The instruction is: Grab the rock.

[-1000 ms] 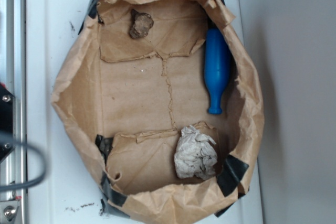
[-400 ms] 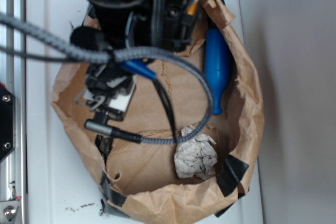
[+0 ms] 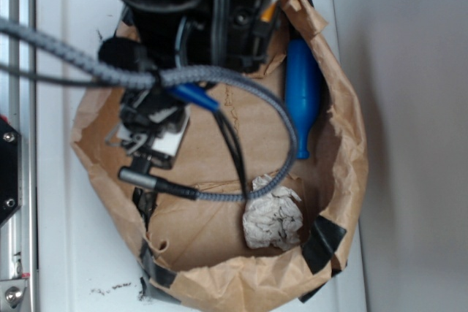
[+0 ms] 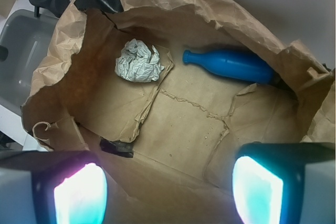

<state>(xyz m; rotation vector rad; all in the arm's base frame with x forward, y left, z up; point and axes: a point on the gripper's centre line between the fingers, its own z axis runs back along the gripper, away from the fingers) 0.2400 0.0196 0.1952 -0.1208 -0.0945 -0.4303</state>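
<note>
Two loose things show plainly inside the brown paper bag (image 3: pixel 344 144): a crumpled whitish paper wad (image 3: pixel 273 218) near its lower edge and a blue bottle (image 3: pixel 301 96) lying along its right wall, neck pointing down in the exterior view. In the wrist view the same paper wad (image 4: pixel 138 61) sits left of the bottle (image 4: pixel 231 66), well apart from it, on the creased bag floor. The rock is not visible in either view; the black arm (image 3: pixel 190 12) with its grey braided cable (image 3: pixel 219 78) covers the upper left of the bag, so its look and place cannot be told. The gripper (image 4: pixel 168 184) is spread wide, its two fingers (image 4: pixel 79 195) glowing at the bottom corners of the wrist view with nothing between them. The bag rests on a white worktop (image 3: pixel 66 239).
</note>
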